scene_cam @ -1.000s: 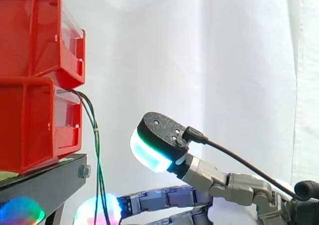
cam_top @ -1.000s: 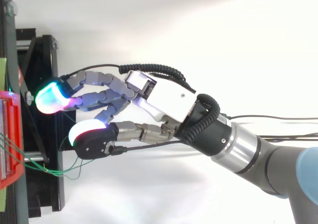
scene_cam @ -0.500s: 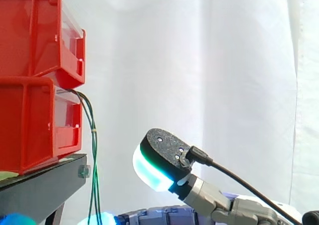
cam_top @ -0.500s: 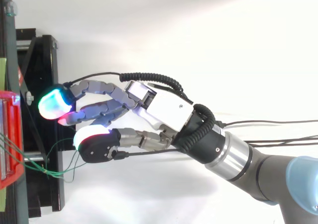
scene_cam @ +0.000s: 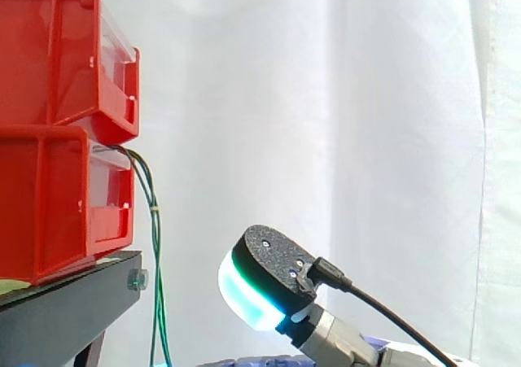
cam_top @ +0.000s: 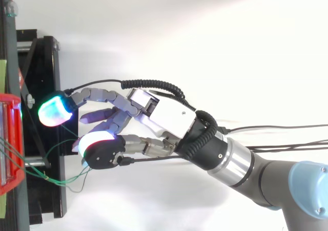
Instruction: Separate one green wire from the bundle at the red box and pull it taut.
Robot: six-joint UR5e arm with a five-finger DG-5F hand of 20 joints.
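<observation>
Thin green wires (scene_cam: 155, 245) come out of the lower red bin (scene_cam: 57, 196) and hang down past the black stand's edge. In the top view the same green wires (cam_top: 56, 180) run from the red bin (cam_top: 11, 139) over the stand and loop below the thumb. My hand (cam_top: 166, 116) reaches toward the stand with its fingers stretched out and the thumb spread apart from them. One fingertip (cam_top: 55, 110) glows green at the stand's edge. In the side view the hand (scene_cam: 256, 290) sits low, right of the wires. I cannot tell whether it touches a wire.
A second red bin (scene_cam: 57, 58) is stacked on the lower one. Both stand on the black stand (scene_cam: 73, 302), which lies along the left edge (cam_top: 43, 62) in the top view. A white curtain (scene_cam: 366, 139) hangs behind.
The hand has sunk lower in the side view, its fingers dropping out of sight. The wires, earlier bowed to the right near the fingertips, now hang straighter. The thumb shifted slightly away from the stand.
</observation>
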